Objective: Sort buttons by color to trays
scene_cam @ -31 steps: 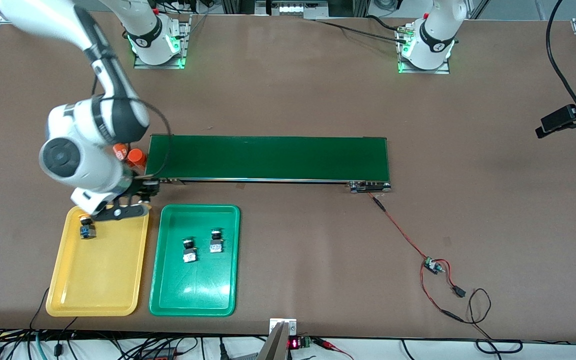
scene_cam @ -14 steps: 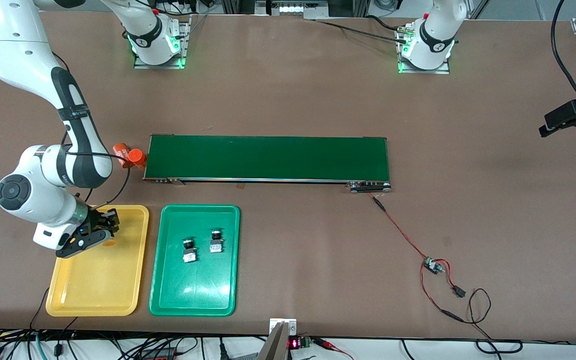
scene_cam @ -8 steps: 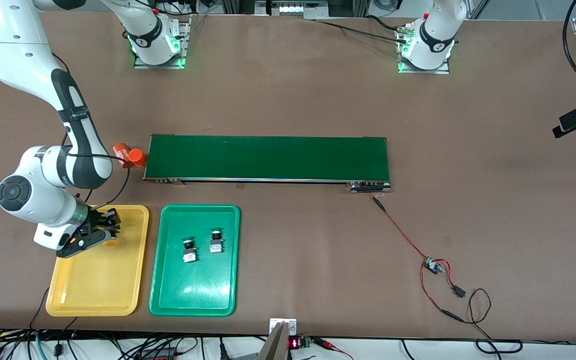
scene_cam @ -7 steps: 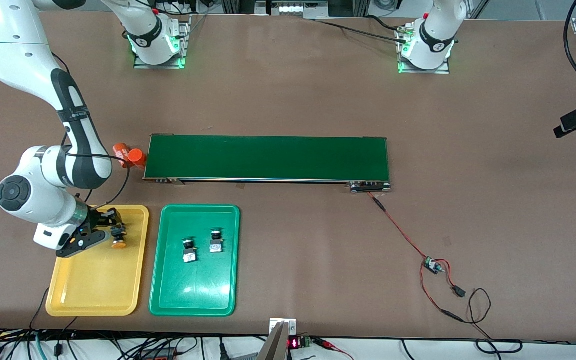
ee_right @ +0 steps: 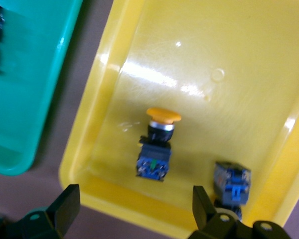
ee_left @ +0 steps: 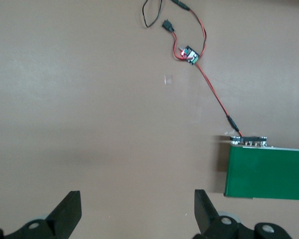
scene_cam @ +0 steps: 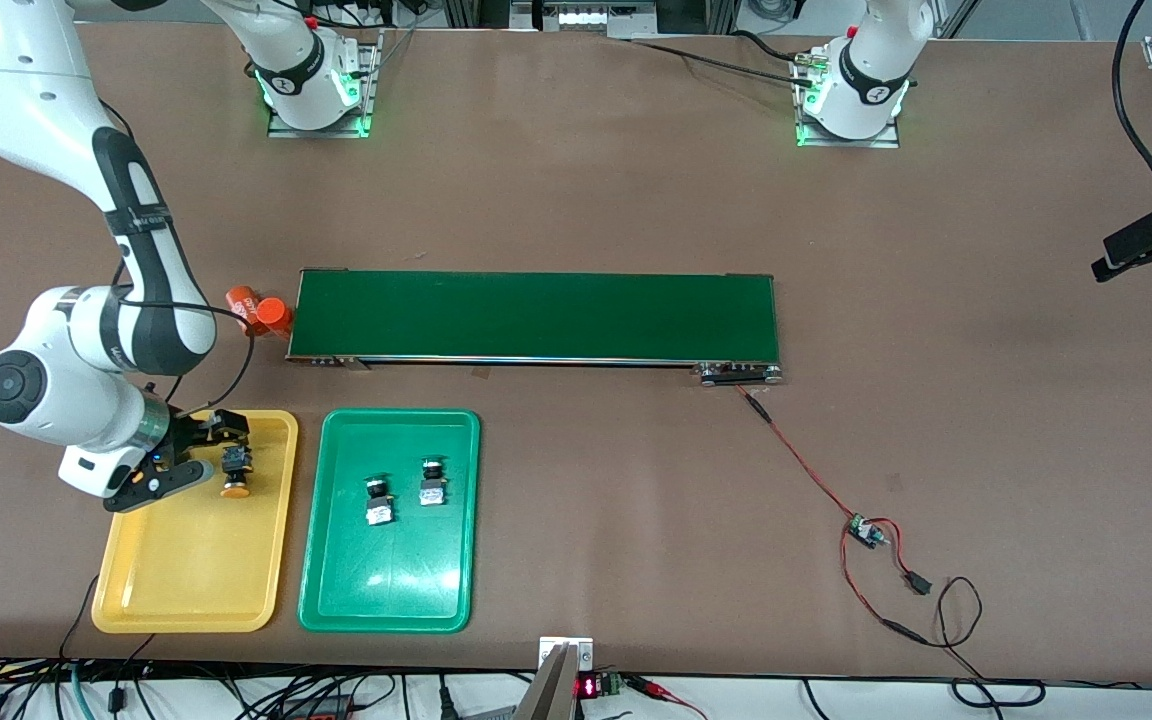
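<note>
Released within the last second, a yellow-capped button point(scene_cam: 235, 474) now lies on its side in the yellow tray point(scene_cam: 186, 590), beside a second yellow-capped button point(ee_right: 231, 182) at the tray's end nearest the conveyor belt point(scene_cam: 536, 316), and the right hand point(scene_cam: 198, 450) hangs over them with fingers spread and empty. Both green-capped buttons point(scene_cam: 403, 492) sit in the green tray point(scene_cam: 391, 600). Waiting high over the tabletop point(scene_cam: 986, 400), the left hand point(ee_left: 134, 219) is spread wide, holding nothing.

Buttons point(scene_cam: 235, 472) in both trays point(scene_cam: 388, 600)
</note>
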